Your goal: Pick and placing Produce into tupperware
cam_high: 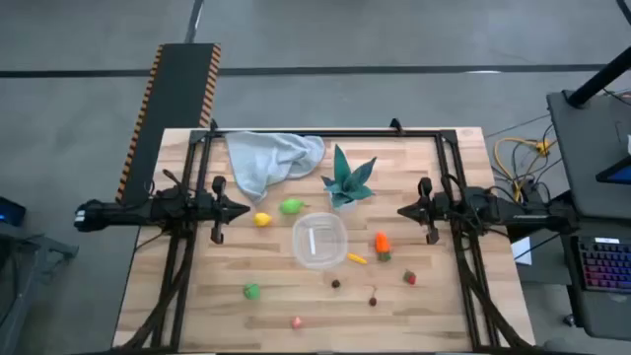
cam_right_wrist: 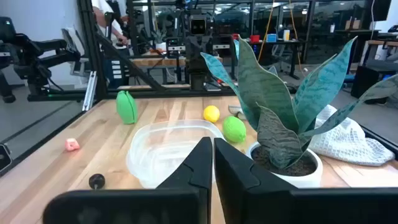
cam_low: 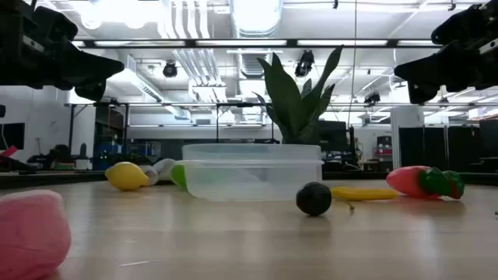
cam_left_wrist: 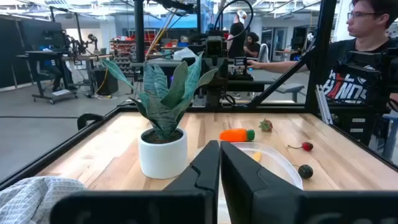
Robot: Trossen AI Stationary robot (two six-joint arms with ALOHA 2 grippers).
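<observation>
The square clear tupperware (cam_high: 318,242) sits mid-table and holds no produce. Around it lie a yellow lemon (cam_high: 262,219), a green piece (cam_high: 292,206), an orange carrot (cam_high: 382,244), a small yellow piece (cam_high: 357,258), a red strawberry (cam_high: 409,278), a dark bit (cam_high: 336,284), another green piece (cam_high: 252,291) and a pink bit (cam_high: 297,321). My left gripper (cam_high: 246,209) hovers shut left of the lemon, above the table. My right gripper (cam_high: 399,210) hovers shut right of the plant. In both wrist views the fingers (cam_left_wrist: 208,163) (cam_right_wrist: 200,158) are together and hold nothing.
A teal spiky-leaved plant in a white pot (cam_high: 348,182) stands just beyond the tupperware. A pale grey-blue cloth (cam_high: 271,158) lies bunched at the far edge. A black frame (cam_high: 325,133) borders the table. People show in the room beyond (cam_left_wrist: 364,56).
</observation>
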